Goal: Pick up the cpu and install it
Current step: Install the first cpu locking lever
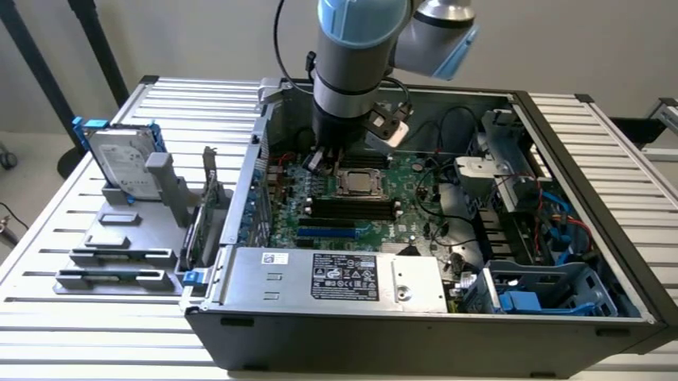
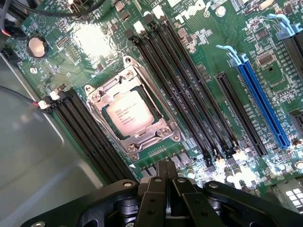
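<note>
- The cpu (image 2: 129, 113), a small square chip with a silvery top and printed text, sits seated in its socket on the green motherboard (image 2: 208, 61), framed by a metal retention bracket (image 2: 134, 109).
- In the exterior view the cpu (image 1: 357, 182) lies just below and beside the tool (image 1: 330, 155), close to it but not touched.
- The tool (image 2: 166, 176) is fully closed, its two black fingers (image 2: 158, 182) pressed together with nothing between them; it hovers just above the board, a little short of the socket.
- Black memory slots (image 2: 189, 90) run in rows on both sides of the socket; a long blue expansion slot (image 2: 262, 101) lies farther out from the tool.
- A round coin battery (image 2: 37, 47) sits beyond the socket from the tool.
- The board lies inside an open computer case (image 1: 424, 333), with a grey labelled power supply box (image 1: 333, 278) along its near wall.
- Outside the case, on the slatted metal surface (image 1: 43, 238), a silver hard drive (image 1: 119, 163) with blue brackets stands upright in a grey holder (image 1: 132, 238), well apart from the tool.
</note>
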You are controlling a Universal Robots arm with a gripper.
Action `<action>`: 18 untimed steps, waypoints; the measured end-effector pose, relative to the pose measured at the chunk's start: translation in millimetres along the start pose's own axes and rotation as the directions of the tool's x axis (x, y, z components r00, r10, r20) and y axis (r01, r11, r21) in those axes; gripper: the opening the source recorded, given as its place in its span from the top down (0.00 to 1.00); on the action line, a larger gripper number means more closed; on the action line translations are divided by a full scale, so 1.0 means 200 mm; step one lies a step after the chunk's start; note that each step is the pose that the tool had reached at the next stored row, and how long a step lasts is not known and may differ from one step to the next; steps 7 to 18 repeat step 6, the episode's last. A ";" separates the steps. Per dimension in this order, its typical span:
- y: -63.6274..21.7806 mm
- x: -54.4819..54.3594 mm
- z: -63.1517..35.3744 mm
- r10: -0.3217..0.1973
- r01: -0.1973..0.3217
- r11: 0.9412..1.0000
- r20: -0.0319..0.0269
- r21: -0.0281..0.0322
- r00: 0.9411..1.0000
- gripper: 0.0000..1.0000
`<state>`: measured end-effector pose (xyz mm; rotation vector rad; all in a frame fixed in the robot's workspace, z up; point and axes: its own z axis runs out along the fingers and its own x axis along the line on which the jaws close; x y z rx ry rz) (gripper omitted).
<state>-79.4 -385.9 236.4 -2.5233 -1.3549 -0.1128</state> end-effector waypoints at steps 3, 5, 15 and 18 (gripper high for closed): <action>0.000 0.00 0.000 0.000 0.000 1.000 0.000 0.000 1.000 0.89; 0.000 0.00 0.000 0.000 0.000 1.000 0.000 0.000 1.000 0.89; 0.000 0.00 0.000 0.000 0.000 1.000 0.000 0.000 1.000 0.89; 0.000 0.00 0.000 0.000 0.000 1.000 0.000 0.000 1.000 0.89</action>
